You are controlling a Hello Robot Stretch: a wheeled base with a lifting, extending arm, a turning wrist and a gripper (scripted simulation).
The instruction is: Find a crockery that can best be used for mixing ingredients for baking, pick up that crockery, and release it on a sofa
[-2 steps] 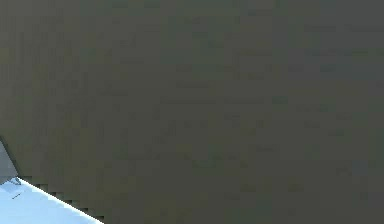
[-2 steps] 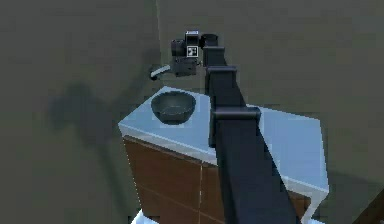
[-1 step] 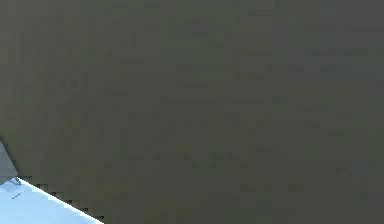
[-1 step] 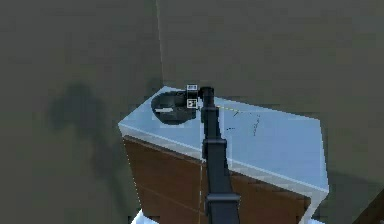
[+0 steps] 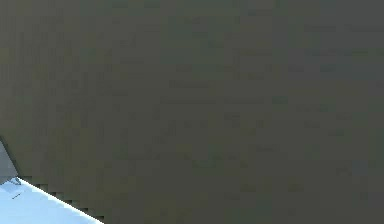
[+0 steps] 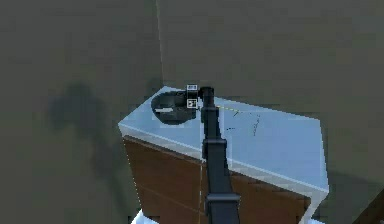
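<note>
Over the bench [image 6: 270,140], up at its 10 o'clock corner, is a dark round thing [image 6: 158,110]. It looks like a bowl, but it is my own gripper, and I can make out no crockery. My arm [image 6: 214,170] reaches up from 6 o'clock, and the tool [image 6: 177,106] is that round thing. I cannot tell if the tool is gripping or let go, or if it has anything in it.

I think I am at the pick-up step. The sofa part is not done yet. The next move needs a clear sight of the crockery, before any hold or lift.

The round thing is near two edges of the bench, at 9 and 12 o'clock. It is part of my arm, so a bump can't push it off. The walls [image 6: 80,60] stand close behind, so there is little room out there. Ahead of me is a big dark wall [image 5: 200,100], with a pale corner [image 5: 35,205] at 7 o'clock. I must turn before driving.
</note>
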